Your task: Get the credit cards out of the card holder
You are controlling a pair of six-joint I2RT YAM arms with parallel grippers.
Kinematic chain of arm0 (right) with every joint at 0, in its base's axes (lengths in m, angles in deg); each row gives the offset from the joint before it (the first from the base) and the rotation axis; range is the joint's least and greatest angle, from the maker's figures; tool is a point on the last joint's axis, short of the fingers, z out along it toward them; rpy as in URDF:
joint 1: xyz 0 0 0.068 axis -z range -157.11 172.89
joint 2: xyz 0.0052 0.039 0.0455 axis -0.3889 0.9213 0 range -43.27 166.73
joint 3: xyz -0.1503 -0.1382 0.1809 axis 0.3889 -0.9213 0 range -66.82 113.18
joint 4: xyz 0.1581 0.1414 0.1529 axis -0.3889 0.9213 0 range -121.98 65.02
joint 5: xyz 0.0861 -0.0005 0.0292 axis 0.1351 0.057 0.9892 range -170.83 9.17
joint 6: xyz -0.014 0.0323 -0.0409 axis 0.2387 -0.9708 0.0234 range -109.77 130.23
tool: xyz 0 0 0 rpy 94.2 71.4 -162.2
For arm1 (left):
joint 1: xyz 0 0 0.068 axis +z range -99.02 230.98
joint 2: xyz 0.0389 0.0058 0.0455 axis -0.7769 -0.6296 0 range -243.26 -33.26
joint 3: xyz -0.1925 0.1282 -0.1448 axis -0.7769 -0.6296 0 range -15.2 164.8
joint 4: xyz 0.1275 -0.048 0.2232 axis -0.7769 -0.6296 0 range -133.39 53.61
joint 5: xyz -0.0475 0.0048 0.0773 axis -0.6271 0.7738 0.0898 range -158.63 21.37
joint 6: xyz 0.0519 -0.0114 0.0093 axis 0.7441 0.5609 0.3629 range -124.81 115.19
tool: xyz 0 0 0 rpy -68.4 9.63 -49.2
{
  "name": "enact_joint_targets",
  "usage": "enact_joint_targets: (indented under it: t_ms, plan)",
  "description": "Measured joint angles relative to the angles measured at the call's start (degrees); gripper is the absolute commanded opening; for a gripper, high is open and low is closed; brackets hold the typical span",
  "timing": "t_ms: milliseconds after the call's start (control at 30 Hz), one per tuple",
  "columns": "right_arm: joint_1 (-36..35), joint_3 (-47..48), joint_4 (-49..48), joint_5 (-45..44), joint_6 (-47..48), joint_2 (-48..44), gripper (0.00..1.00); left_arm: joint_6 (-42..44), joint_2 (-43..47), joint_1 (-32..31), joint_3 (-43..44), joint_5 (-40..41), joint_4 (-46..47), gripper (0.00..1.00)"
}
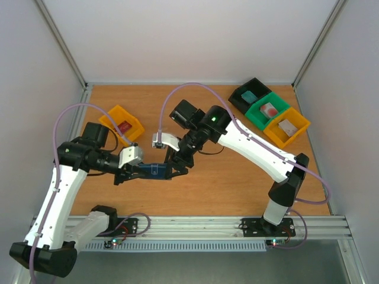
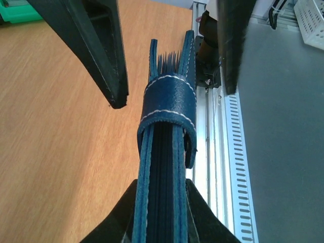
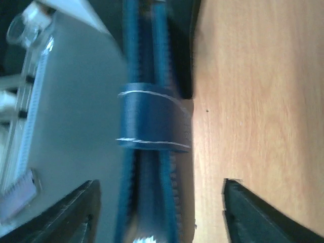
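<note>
Left gripper [image 1: 137, 171] is pinching the closed navy card holder [image 1: 155, 170] by its left end, mid-frame in the top view, long axis running left-right. Right gripper [image 1: 177, 170] is straddling the other end, fingers spread, seemingly not touching.

**Middle crowded, far edge and near right open**

Both arms meet over the middle of the tabletop [image 1: 237, 183], toward its near edge, and block passage there. The left gripper [image 1: 125, 173] clamps one end of the card holder [image 1: 155, 170]. The right gripper [image 1: 177, 167] straddles the other end with fingers spread, leaving a gap on each side. The closing tab [image 2: 167, 104] wraps round the folded holder between the two grippers. A lone yellow bin [image 1: 121, 122] stands toward the left edge, just behind the left arm. A black bin [image 1: 250, 94], green bin [image 1: 269, 109] and second yellow bin [image 1: 287, 126] fill the far right corner in a row. Bare wood lies along the far edge between the bins and at the near right, where only the right arm slants across
</note>
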Motion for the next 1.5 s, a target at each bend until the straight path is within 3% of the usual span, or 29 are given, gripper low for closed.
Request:
enact_joint_targets:
  t_ms: [133, 233, 267, 333, 367, 533, 667, 733, 933, 1033, 1133, 1200, 1233, 1333, 1433, 1500]
  plan:
    - [0.0, -4.4, -5.0, -3.2, -2.8, -1.7, 0.04, -1.2, 0.0, 0.0, -0.9, -0.4, 0.9, 0.00]
    - [-0.3, -6.2, -7.0, -4.0, -3.6, -3.5, 0.01, -1.5, -0.2, 0.2, -1.2, -0.8, 1.1, 0.04]
    - [-0.5, -6.7, -7.3, -4.2, -3.7, -4.2, 0.01, -1.5, -0.1, 0.1, -1.3, -1.4, 1.1, 0.28]
    - [-0.6, -7.8, -8.4, -4.6, -4.1, -5.5, 0.01, -2.0, 0.2, -0.1, -1.4, -2.4, 1.8, 0.93]
    - [-0.2, -8.6, -9.3, -4.0, -4.6, -6.3, 0.01, -2.5, 0.4, -0.2, -1.5, -2.8, 2.8, 0.98]
    - [6.8, -18.9, -24.8, 2.7, -12.8, -15.0, 0.01, -18.5, 5.1, -0.2, -7.5, -5.7, 16.3, 0.99]
    - [10.2, -31.3, -45.6, 5.5, -23.9, -24.6, 0.01, -41.3, 13.9, -0.2, -18.8, -8.3, 43.5, 1.00]
    - [9.9, -34.2, -54.5, 6.5, -28.8, -26.7, 0.01, -54.8, 17.5, -0.4, -23.6, -7.3, 59.4, 0.98]
    - [8.7, -40.3, -76.7, 7.6, -39.3, -27.1, 0.01, -77.2, 15.4, -2.4, -21.9, -4.5, 83.8, 0.81]
    - [8.0, -40.5, -80.0, 7.3, -41.0, -26.3, 0.01, -85.5, 13.2, -3.0, -21.4, -4.8, 92.5, 0.59]
    - [7.9, -40.5, -81.0, 7.1, -41.1, -26.4, 0.01, -88.0, 12.7, -4.2, -21.4, -6.8, 95.8, 0.24]
    - [7.8, -40.5, -80.8, 7.1, -41.0, -26.4, 0.01, -88.5, 13.2, -4.4, -21.1, -7.6, 97.6, 0.07]
    - [7.8, -40.5, -80.8, 7.6, -40.7, -26.4, 0.01, -88.9, 13.3, -4.4, -21.1, -7.5, 97.9, 0.01]
    - [7.8, -40.0, -79.6, 7.4, -39.4, -26.9, 0.02, -90.1, 13.3, -4.4, -21.1, -7.9, 99.2, 0.00]
    - [7.8, -39.6, -77.3, 6.4, -38.2, -27.5, 0.38, -90.9, 13.3, -4.7, -21.1, -7.7, 98.8, 0.00]
    - [7.8, -38.2, -73.3, 3.8, -36.6, -27.7, 0.48, -90.6, 13.3, -5.0, -20.9, -5.9, 96.5, 0.00]
